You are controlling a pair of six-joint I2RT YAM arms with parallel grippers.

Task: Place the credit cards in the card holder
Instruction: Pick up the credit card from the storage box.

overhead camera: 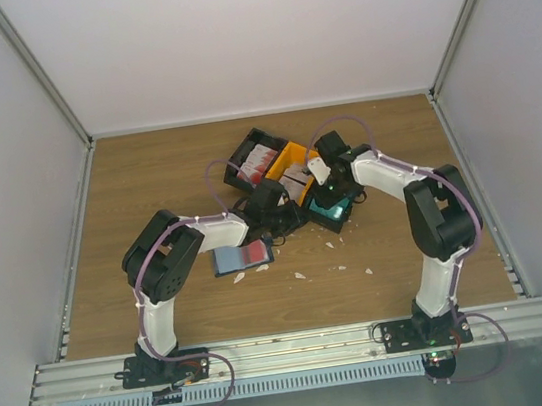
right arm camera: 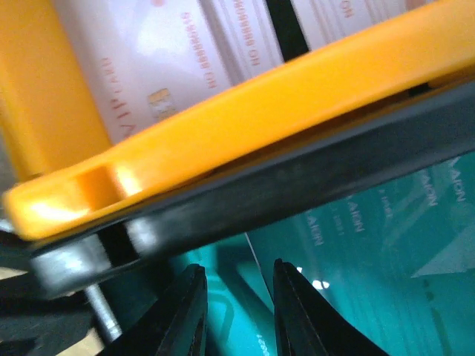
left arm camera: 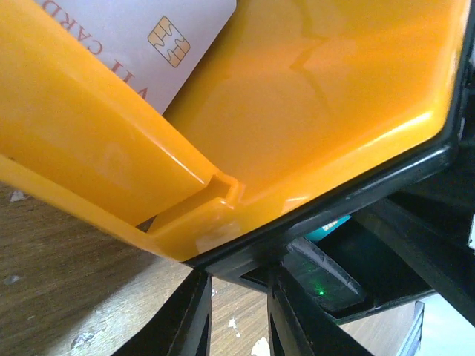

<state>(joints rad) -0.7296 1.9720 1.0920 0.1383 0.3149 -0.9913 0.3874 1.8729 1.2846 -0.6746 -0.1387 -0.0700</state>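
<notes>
The card holder [overhead camera: 241,258] lies open on the table, blue-grey on its left half, with something red on its right half. Red-and-white credit cards [overhead camera: 258,164] sit in a black tray [overhead camera: 240,153]. Pale credit cards lie in the orange tray [overhead camera: 294,156]; one with a chip shows in the left wrist view [left arm camera: 148,44] and several in the right wrist view [right arm camera: 185,59]. My left gripper [overhead camera: 274,213] [left arm camera: 239,278] is part shut, its fingertips at the orange tray's black rim [left arm camera: 356,185]. My right gripper [overhead camera: 329,195] [right arm camera: 237,267] is part shut just over teal cards [right arm camera: 371,245].
A black tray of teal cards [overhead camera: 334,216] sits at the right of the cluster, under my right gripper. Torn white scraps [overhead camera: 299,275] are scattered on the wood table in front of the trays. White walls close in the table on three sides.
</notes>
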